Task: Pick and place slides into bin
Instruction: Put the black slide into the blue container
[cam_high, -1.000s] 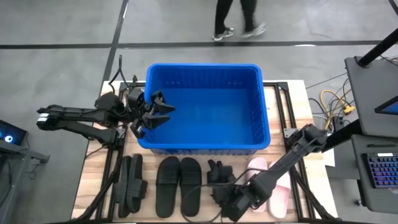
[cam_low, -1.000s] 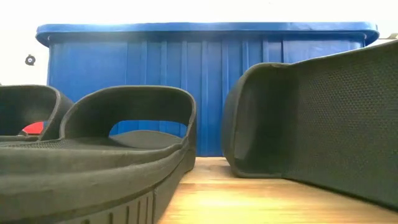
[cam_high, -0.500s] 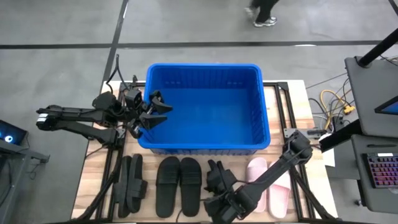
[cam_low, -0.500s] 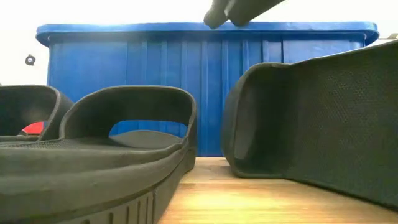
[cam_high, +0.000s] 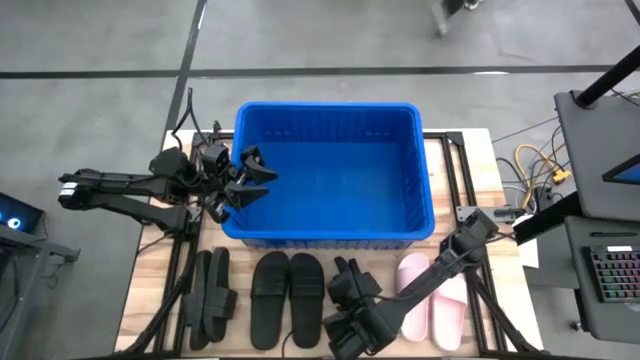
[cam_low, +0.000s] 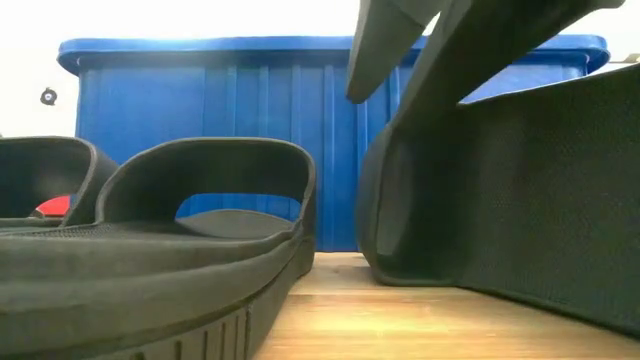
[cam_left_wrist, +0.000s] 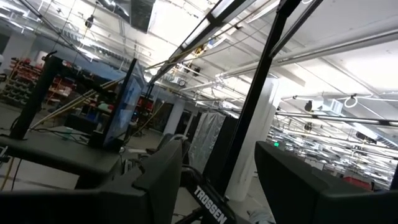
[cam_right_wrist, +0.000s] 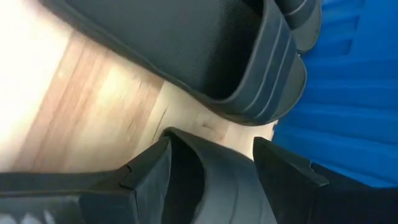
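5 black slides (cam_high: 273, 298), 2 pink slides (cam_high: 445, 310), 1 bin (cam_high: 425, 200).

A grey concrete floor (cam_high: 300, 35) crossed by dark lines is seen around a light wooden-topped table (cam_high: 150, 290). At the right, a dark desk (cam_high: 600, 140) with a keyboard (cam_high: 612, 275) is placed. A high ceiling with pipes and bright lights (cam_left_wrist: 205, 25) is shown overhead.

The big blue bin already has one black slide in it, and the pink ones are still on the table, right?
Not quite. The high view shows the bin has no slide in it yet. The pink ones are indeed still on the table.
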